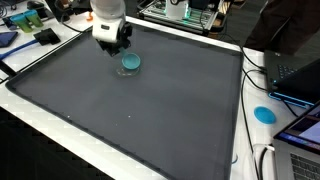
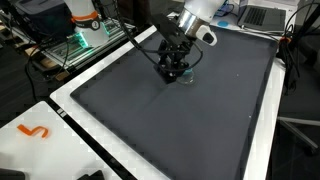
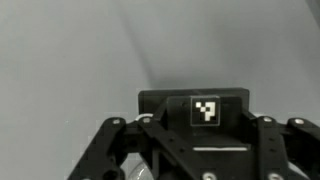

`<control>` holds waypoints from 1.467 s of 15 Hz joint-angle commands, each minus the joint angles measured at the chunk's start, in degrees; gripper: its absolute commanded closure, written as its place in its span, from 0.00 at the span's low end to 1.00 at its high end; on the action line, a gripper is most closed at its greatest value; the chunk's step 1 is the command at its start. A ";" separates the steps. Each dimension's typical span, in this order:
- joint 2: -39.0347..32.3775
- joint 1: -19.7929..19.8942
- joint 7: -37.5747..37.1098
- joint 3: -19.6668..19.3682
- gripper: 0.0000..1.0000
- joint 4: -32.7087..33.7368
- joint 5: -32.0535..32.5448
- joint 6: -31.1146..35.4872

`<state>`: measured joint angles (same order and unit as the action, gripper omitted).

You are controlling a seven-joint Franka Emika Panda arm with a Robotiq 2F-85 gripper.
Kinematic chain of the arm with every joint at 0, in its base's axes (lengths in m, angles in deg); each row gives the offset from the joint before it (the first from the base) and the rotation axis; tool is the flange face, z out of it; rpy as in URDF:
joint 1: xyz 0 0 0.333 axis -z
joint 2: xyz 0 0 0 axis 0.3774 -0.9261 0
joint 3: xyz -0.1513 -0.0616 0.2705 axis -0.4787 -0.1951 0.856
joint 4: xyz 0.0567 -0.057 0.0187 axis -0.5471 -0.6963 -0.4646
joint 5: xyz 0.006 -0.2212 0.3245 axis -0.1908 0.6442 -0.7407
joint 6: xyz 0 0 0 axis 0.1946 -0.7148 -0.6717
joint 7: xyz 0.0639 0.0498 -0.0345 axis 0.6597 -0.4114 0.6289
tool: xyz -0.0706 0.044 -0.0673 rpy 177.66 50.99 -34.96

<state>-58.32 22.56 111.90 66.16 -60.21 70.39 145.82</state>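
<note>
Well, gripper [image 1: 115,48] hangs low over the dark mat [image 1: 150,110], holding the teal round dish [image 1: 131,62], up near the mat's far edge. Dish looks held above the mat, so it's been picked up imo. Fingers spread or closed? Can't tell. Blue disc [image 1: 264,114] lies off-mat, well apart.

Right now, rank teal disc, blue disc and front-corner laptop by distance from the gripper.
In an exterior view:
1. teal disc, held in the gripper above the mat.
2. blue disc, off the mat, picture right.
3. laptop, front right corner.
</note>
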 commanded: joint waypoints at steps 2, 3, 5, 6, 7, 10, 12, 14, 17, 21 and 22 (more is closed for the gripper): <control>-2.88 -1.32 -1.67 -0.90 0.69 2.15 3.01 -2.61; -3.10 -1.41 -1.72 -0.88 0.69 2.42 3.23 -3.02; -3.66 -1.77 -2.05 -0.95 0.69 3.03 3.98 -4.08; -3.99 -1.80 -1.95 -0.90 0.69 3.30 4.08 -4.41; -4.27 -1.92 -2.00 -0.88 0.69 3.40 4.37 -4.48; -5.03 -2.00 -1.99 -0.90 0.69 3.99 4.90 -4.89; -5.36 -1.81 -1.88 -0.86 0.69 4.15 4.75 -4.88; -5.53 -1.78 -1.85 -0.82 0.69 4.14 4.69 -4.78; -5.99 -1.87 -1.81 -0.71 0.69 4.36 4.57 -4.79; -6.32 -2.05 -1.85 -0.62 0.69 4.56 4.66 -4.87; -6.42 -2.09 -1.77 -0.54 0.69 4.63 4.61 -4.90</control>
<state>-61.80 21.29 111.40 65.97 -56.42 73.22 141.31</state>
